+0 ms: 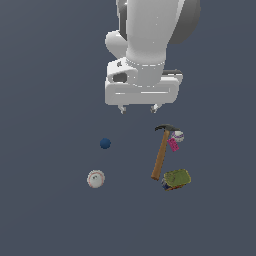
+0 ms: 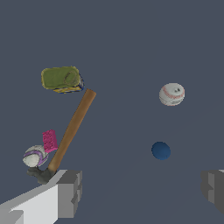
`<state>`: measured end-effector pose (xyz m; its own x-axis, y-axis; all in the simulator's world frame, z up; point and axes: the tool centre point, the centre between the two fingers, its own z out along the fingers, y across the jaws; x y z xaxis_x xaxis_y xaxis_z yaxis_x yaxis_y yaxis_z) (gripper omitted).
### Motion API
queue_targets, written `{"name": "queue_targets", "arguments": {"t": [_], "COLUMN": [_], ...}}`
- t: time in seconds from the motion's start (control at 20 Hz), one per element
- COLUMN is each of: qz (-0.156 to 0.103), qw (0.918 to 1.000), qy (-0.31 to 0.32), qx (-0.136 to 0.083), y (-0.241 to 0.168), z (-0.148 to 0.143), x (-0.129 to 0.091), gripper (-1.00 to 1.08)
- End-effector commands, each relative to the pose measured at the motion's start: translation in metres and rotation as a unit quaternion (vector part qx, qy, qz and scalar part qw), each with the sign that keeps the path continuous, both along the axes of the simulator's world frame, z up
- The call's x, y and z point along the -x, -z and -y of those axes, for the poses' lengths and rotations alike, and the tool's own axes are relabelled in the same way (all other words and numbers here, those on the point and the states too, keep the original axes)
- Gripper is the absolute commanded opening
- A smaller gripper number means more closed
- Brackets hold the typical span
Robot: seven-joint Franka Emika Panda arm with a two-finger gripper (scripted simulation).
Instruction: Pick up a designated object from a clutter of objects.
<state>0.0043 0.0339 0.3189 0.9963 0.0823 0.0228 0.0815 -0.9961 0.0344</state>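
The pincer hangs with jaws apart and empty above the counter, while the claw hammer lies at about four o'clock from it in the exterior view. A descent near the head risks snagging the pink-and-white piece touching it, and the green-yellow tin crowds the handle's butt. Mid-handle looks clearest, with open counter toward the blue ball and baseball, both well apart.

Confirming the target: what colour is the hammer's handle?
Brown wood; the handle shows best in the wrist view.
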Motion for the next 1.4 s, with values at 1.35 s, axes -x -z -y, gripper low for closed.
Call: {"name": "queue_targets", "arguments": {"t": [1.35], "qz": [0.027], "qw": [0.9987], "qy": [0.043], "qx": [-0.004], "y": [0.004], "z": [-0.005], "x": [-0.015], "gripper": [1.00]}}
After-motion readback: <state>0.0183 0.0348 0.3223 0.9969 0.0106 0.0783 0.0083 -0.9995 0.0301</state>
